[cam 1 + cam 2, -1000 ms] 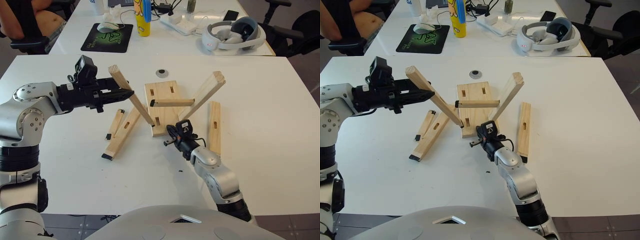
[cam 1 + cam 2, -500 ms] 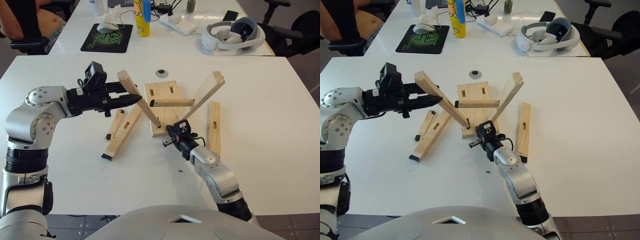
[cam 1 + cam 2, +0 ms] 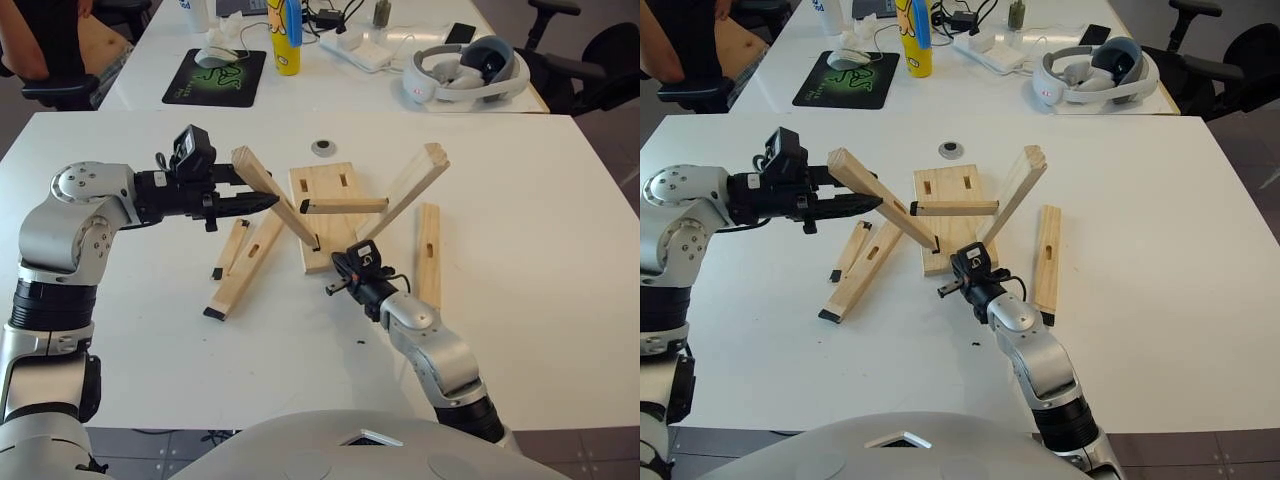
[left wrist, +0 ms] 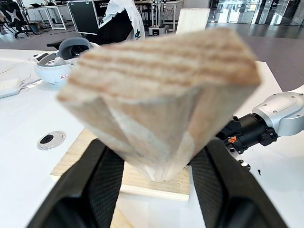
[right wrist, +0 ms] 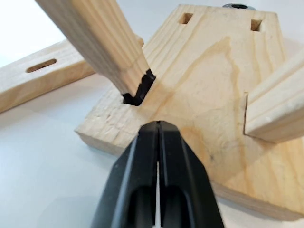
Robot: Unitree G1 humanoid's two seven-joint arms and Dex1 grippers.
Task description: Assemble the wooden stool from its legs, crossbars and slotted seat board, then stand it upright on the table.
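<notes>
The slotted seat board [image 3: 327,185] lies flat at the table's middle. My left gripper [image 3: 264,198] is shut on a wooden leg [image 3: 278,200] that slants down to the right, its dark-tipped foot [image 5: 137,90] at a slot near the board's front edge. From the left wrist the leg's top end [image 4: 161,95] sits between the fingers [image 4: 102,190]. A second leg [image 3: 415,190] leans up from the board with a crossbar [image 3: 345,205] sticking out of it. My right gripper [image 5: 158,124] is shut on nothing, pointing at the board's front edge just below the foot.
Two loose wooden pieces [image 3: 247,262] lie left of the board and one slotted piece [image 3: 429,255] lies to its right. A cable grommet [image 3: 323,147] sits behind the board. On the far desk stand a mouse pad [image 3: 213,76], a yellow bottle [image 3: 286,35] and a headset [image 3: 466,70].
My left gripper carried the leg rightward and lower; its foot went from the board's left edge to resting at the front slot. The right arm stayed still.
</notes>
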